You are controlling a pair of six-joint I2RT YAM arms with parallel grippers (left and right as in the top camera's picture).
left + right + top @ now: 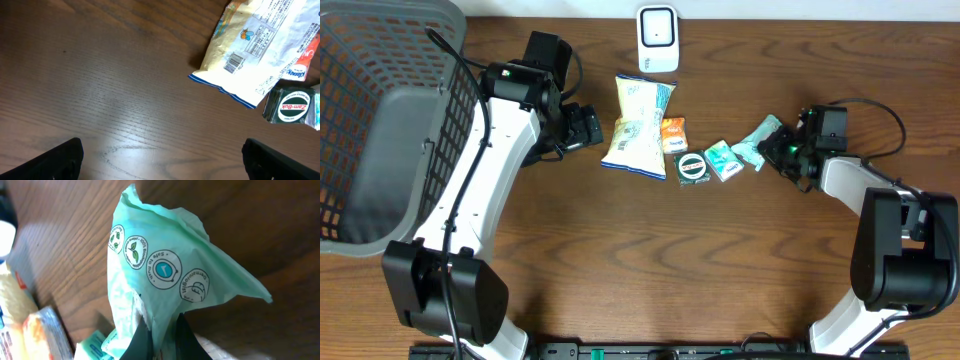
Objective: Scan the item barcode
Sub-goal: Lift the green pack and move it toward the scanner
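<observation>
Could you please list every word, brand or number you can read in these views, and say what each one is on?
"Zam-Buk": on the lid of the round green tin.
"Kleenex": apparently, on the orange pack next to the tin.
"Safe to" and "100%": on round badges on the mint-green packet; another starts "Dermatologi", and the last is too small to read.
Snack bag: barcode and fine print, too small to read.

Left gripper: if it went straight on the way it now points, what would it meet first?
Probably the bare table: only wood shows ahead of the open left gripper. The snack bag lies off to the side of that line; depth is unclear.
</observation>
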